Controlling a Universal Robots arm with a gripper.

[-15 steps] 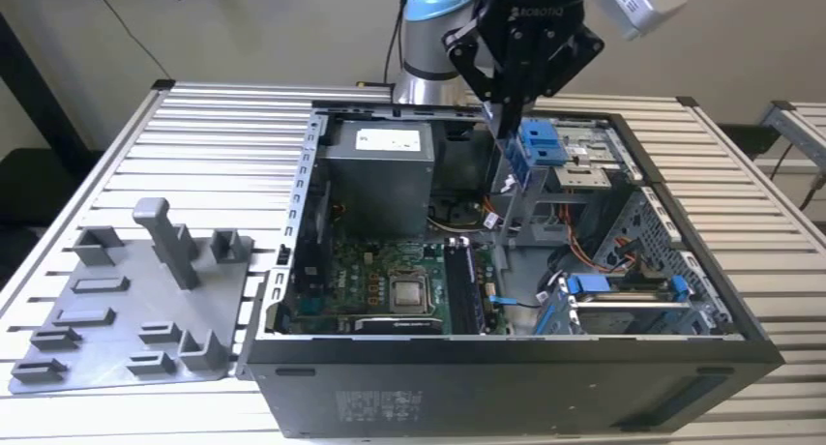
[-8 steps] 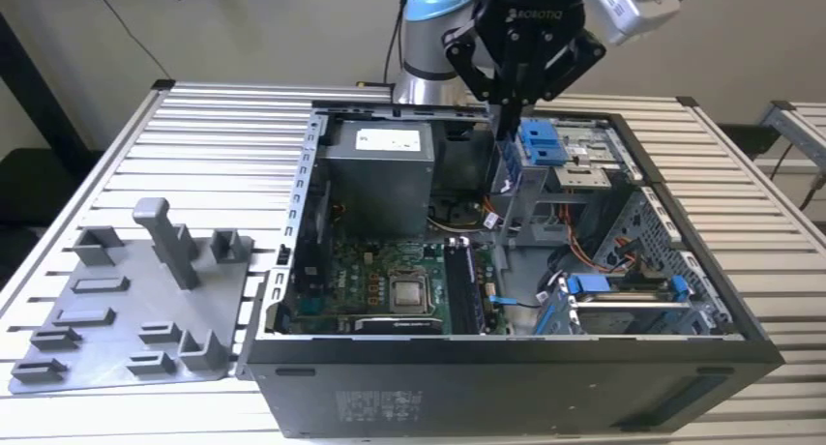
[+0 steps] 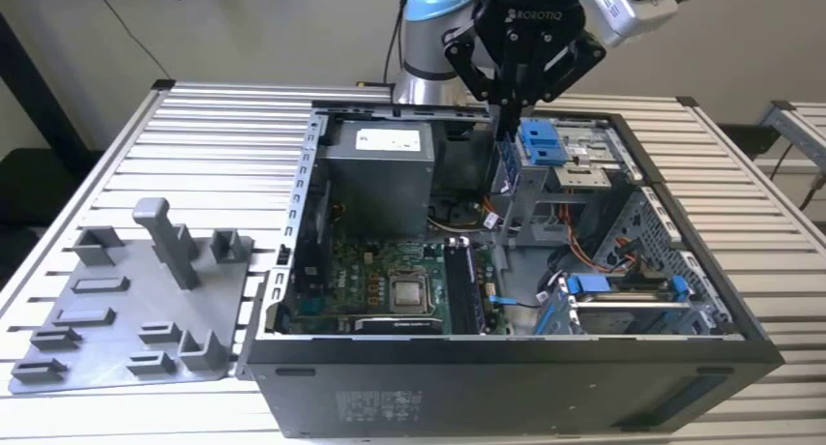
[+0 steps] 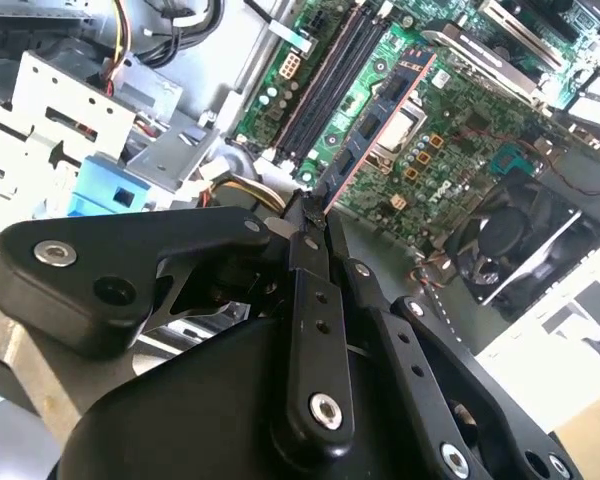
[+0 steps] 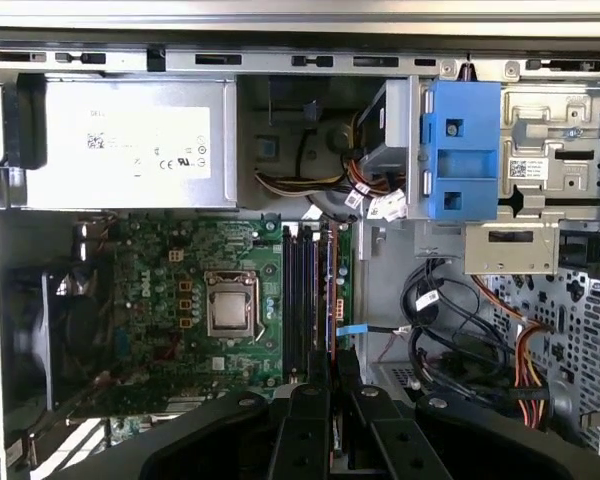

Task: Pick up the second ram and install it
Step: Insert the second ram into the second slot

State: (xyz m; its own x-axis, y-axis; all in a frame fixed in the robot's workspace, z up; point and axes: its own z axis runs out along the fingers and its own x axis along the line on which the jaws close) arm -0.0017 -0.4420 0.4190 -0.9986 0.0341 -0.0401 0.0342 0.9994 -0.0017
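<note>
Hand [image 3: 504,111]: you grip the ram [image 4: 380,120] tight
Ram: upright, above the open case [image 3: 490,387]
Under your ram: board [image 5: 170,300], near its slots [image 5: 298,300]

Robotics lab: slatted alu bench [image 3: 220,135], open PC [image 3: 516,387].

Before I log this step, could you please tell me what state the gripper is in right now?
Gripper: closed, holding the ram.
</note>
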